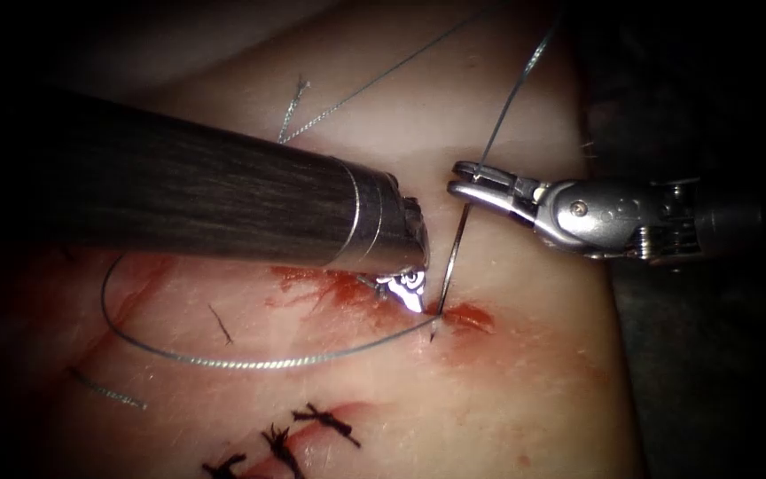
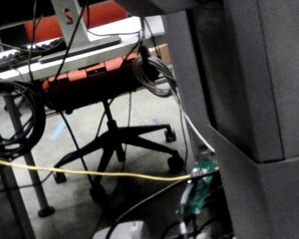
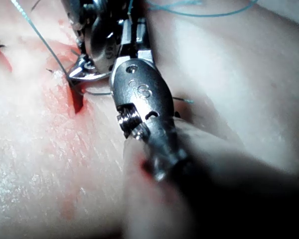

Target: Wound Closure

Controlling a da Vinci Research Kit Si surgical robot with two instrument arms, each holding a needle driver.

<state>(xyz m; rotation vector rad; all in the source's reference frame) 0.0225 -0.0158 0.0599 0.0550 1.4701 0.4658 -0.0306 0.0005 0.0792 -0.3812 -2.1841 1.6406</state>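
Observation:
The cut (image 1: 467,315) runs across the tissue (image 1: 525,372), wet with red fluid. My right tool (image 1: 465,178) comes in from the right, its jaws parted around the needle (image 1: 454,253) near its tail end. The needle curves down from the jaws and enters the tissue at the cut, its point poking back out of the skin on the near side. Thread (image 1: 511,93) rises from the right jaws toward the top. My left tool (image 1: 405,289) rests its tip on the tissue just left of the needle's entry. In the right wrist view the right tool (image 3: 139,92) sits beside the left tool (image 3: 89,50) over the cut (image 3: 77,102).
A long loop of thread (image 1: 223,362) lies on the tissue left of the cut. Three dark knotted stitches (image 1: 325,421) sit along the near part of the wound. Short cut ends of thread (image 1: 220,325) lie nearby. Another thread (image 1: 347,98) crosses the far tissue.

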